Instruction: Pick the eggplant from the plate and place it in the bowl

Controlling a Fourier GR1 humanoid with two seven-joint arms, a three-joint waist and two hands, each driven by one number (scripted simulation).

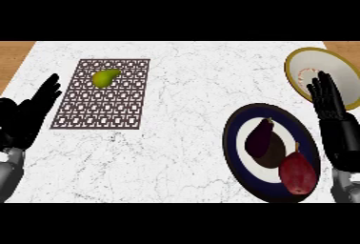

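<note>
Where the marble counter (183, 86) fills the frame, its lower right carries a dark-rimmed plate (237, 157) holding the eggplant (264, 142) at centre and a red pear-shaped fruit (298, 172) apart from it on the lower right side. Upper right: cream bowl (337, 66) with gold rim, partly behind the right hand (329, 102), fingers straight, grasping nothing. Upper left: patterned mat (105, 105) bearing a green pear (105, 77); left hand (28, 114) at left edge, released, fingers up.
</note>
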